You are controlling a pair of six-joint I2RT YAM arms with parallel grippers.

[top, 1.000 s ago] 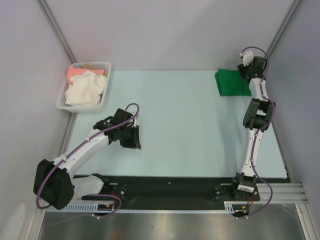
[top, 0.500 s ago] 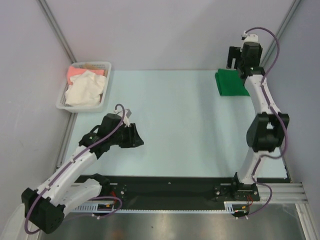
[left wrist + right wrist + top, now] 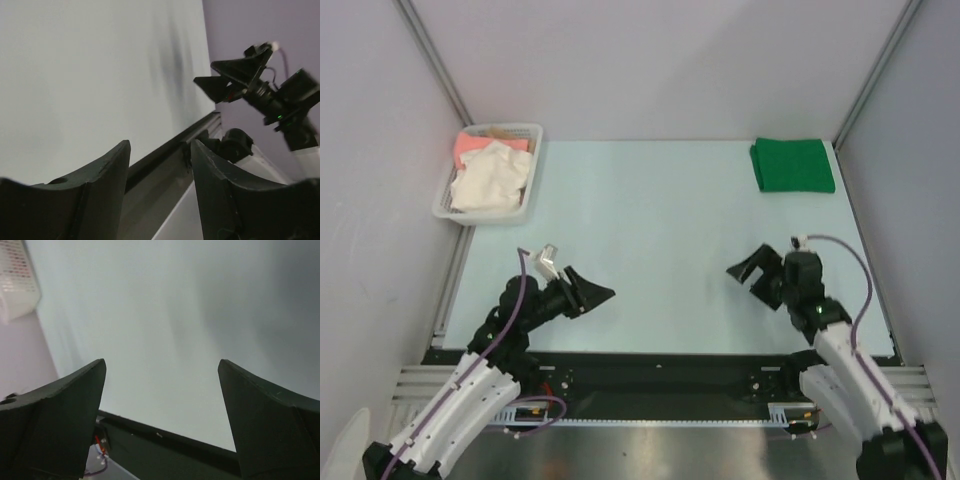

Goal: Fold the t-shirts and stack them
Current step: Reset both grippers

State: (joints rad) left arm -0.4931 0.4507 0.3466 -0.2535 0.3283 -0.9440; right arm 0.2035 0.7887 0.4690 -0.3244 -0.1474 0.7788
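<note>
Looking from above: soft green t-shirt (image 3: 792, 165) folded square in the counter's far right corner; crumpled cream-white shirt (image 3: 490, 180) and pink shirt (image 3: 472, 146) fill the lattice basket (image 3: 505, 127) far left. Both arms crouch low along the near edge. Left wrist: left gripper (image 3: 160, 150) partly spread, empty. Right wrist: right gripper (image 3: 162, 367) spread wide, empty.

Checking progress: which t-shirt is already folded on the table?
The green t-shirt, folded flat far right on the table; the cream-white t-shirt and pink t-shirt lie crumpled in the basket.

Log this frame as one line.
left gripper: open, empty | right gripper: open, empty | green t-shirt: folded, far-right corner | cream-white t-shirt, salmon-pink t-shirt: heaped in basket
</note>
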